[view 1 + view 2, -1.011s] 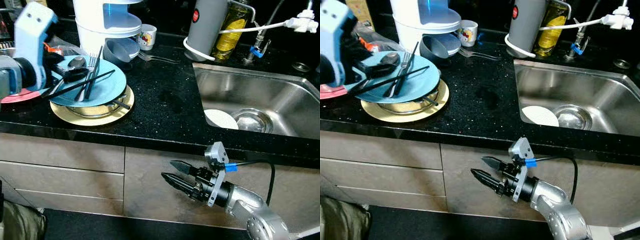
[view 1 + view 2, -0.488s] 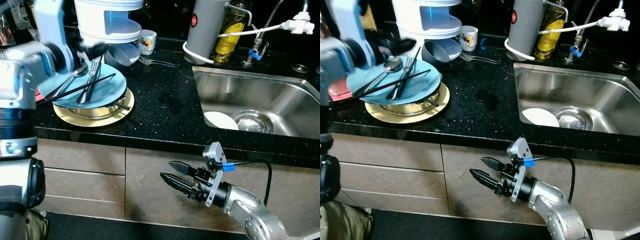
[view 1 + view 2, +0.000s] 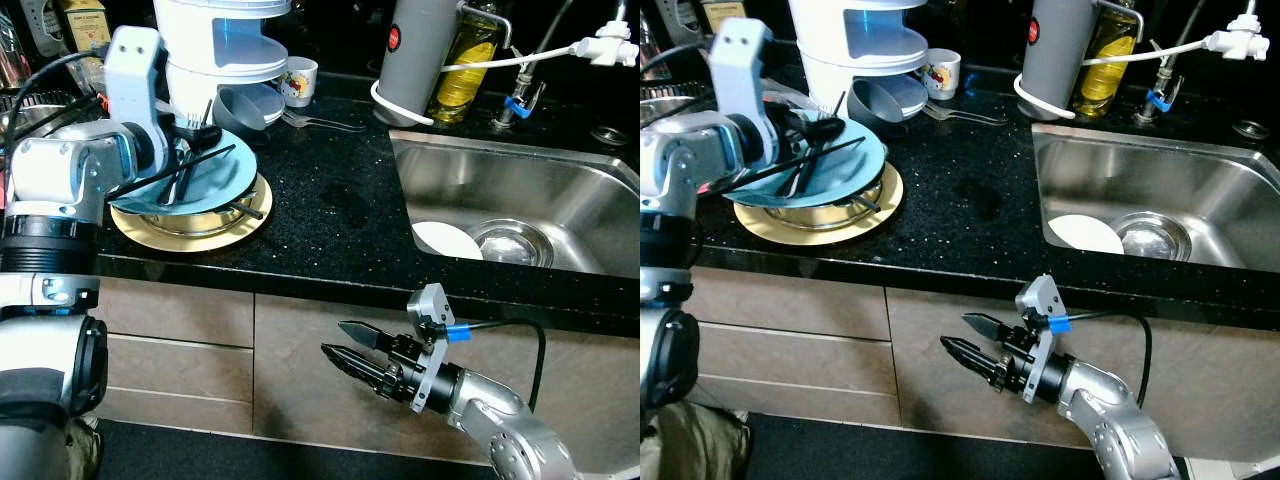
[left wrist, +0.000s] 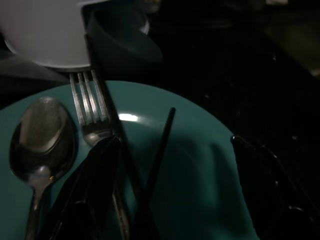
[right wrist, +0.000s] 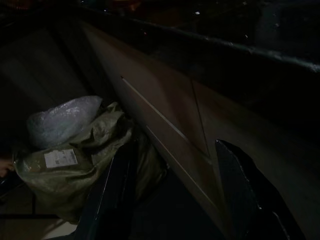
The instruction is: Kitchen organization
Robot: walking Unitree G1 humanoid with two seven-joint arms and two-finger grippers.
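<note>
A blue plate (image 3: 215, 175) with a spoon (image 4: 42, 135), a fork (image 4: 90, 100) and black chopsticks (image 4: 155, 155) rests on a metal bowl and a gold plate (image 3: 190, 232) on the black counter. My left gripper (image 3: 195, 133) is low over the plate's far side, open, one finger (image 4: 95, 185) lying along the fork's handle and the other finger (image 4: 260, 190) past the plate's edge. My right gripper (image 3: 340, 340) hangs open below the counter, in front of the cabinet doors, holding nothing.
A white appliance (image 3: 215, 50), a grey bowl (image 3: 245, 105) and a mug (image 3: 298, 80) stand behind the plates. A grey flask (image 3: 420, 50) and an oil bottle (image 3: 465, 60) stand by the steel sink (image 3: 520, 190), which holds a white plate (image 3: 445, 240). Bags (image 5: 75, 150) lie on the floor.
My left arm has swung in from the left and brought its gripper down over the blue plate's far side. The right arm has stayed where it was.
</note>
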